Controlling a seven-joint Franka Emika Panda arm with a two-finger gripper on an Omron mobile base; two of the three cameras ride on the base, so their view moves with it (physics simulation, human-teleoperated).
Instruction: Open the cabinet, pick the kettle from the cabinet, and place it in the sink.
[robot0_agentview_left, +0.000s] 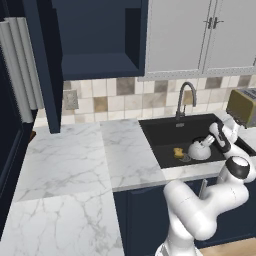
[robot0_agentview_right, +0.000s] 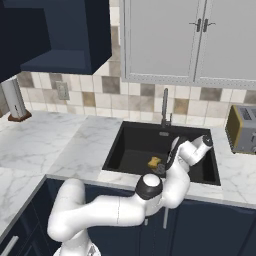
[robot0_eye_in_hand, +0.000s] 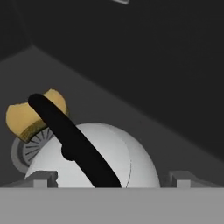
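Down in the sink (robot0_agentview_left: 165, 131), the kettle (robot0_eye_in_hand: 94, 155) sat released.
Gripper (robot0_eye_in_hand: 111, 178) gaped wide, empty; rigid, probably light, best lifted by its arched handle.

Yellow sponge (robot0_agentview_left: 178, 151) by the drain (robot0_eye_in_hand: 30, 151) — toaster (robot0_agentview_left: 242, 106) on marble counter (robot0_agentview_left: 75, 165).

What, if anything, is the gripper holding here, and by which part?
Nothing. The gripper is open, its fingertips apart on either side of the kettle, which sits in the sink.
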